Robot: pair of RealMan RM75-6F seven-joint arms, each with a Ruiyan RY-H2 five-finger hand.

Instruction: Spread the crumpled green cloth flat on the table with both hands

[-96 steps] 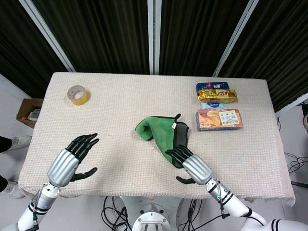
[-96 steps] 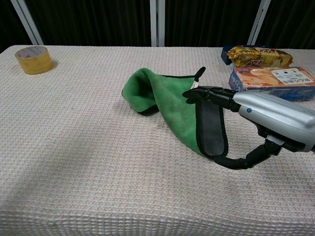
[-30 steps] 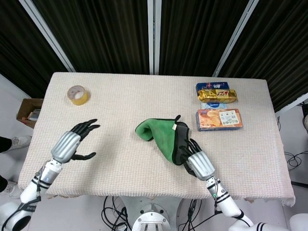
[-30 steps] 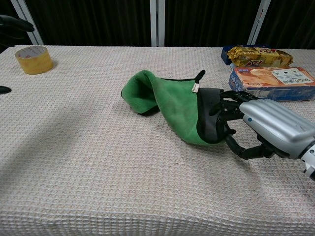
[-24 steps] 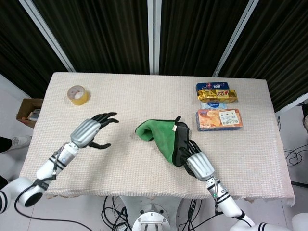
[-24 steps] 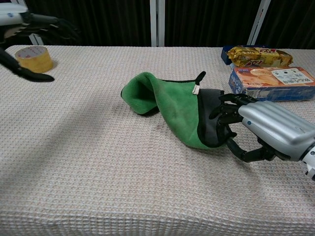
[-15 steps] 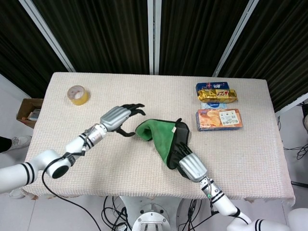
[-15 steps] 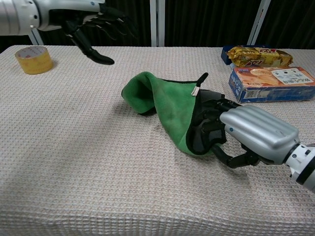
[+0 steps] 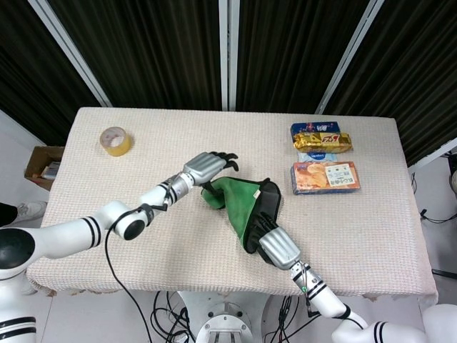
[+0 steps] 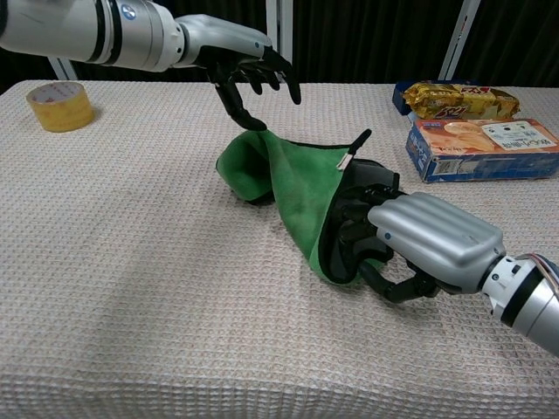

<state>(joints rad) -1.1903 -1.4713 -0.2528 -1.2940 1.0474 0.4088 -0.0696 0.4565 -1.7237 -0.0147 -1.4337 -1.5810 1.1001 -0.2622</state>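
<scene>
Dark curtains with pale vertical strips behind, and a beige waffle-weave table (image 9: pixel 143 236) filling most of both views.

My right hand (image 10: pixel 415 240) is low in the middle-right of the chest view, fingers (image 10: pixel 354 229) curled into the near end of the green cloth (image 10: pixel 293 188), gripping its dark edge. My left hand (image 10: pixel 240 52) is at the top center of that view, hovering over the far end of the cloth with fingers spread and holding nothing. Can't tell whether the thumb tip actually touches the fabric.

The cloth sits center frame in the head view (image 9: pixel 239 200), bunched in a folded heap, with a small white tag I can't read.

Further out: a flat orange snack box (image 10: pixel 485 147) at the right edge, a gold-and-red packet (image 10: pixel 454 100) just behind it. Printing on both is too small to read. Roll of yellowish tape (image 9: pixel 115 140) is in the upper left of the table, well apart from everything. A cardboard box (image 9: pixel 43 166) sits on the floor off the left edge.
</scene>
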